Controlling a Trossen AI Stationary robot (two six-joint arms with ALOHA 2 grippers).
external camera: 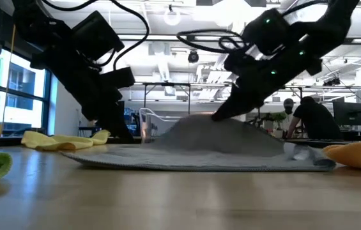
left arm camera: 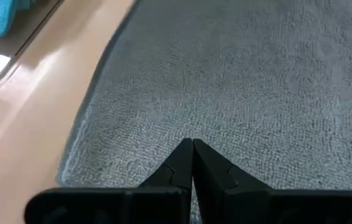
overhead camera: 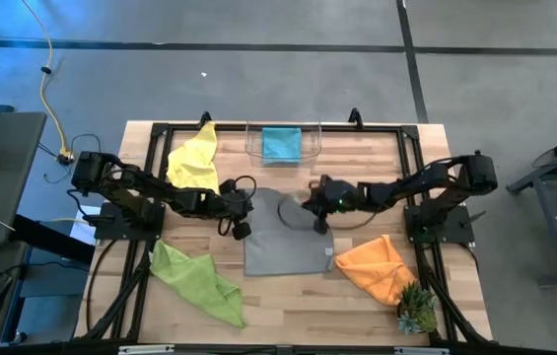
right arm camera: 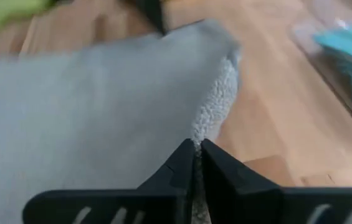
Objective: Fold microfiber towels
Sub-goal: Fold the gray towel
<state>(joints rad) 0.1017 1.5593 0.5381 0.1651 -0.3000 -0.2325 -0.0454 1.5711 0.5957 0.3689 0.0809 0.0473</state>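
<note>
Tabletop (overhead camera: pixel 288 296): grey towel (overhead camera: pixel 283 247) lies at centre. Right claw (overhead camera: pixel 314 202), at the towel's 1 o'clock corner, pinches that corner, raised off the wood. Left claw (overhead camera: pixel 242 209), fingers pressed together, rests at its 10 o'clock edge.

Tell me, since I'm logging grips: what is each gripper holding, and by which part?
The right gripper pinches the grey towel at its far right edge, lifting it. The left gripper, shut, presses down on it, gripping nothing.

Bright, even overhead light; ceiling lamps (external camera: pixel 231 9) glare, and the grey towel (right arm camera: pixel 88 106) looks perhaps motion-blurred.
</note>
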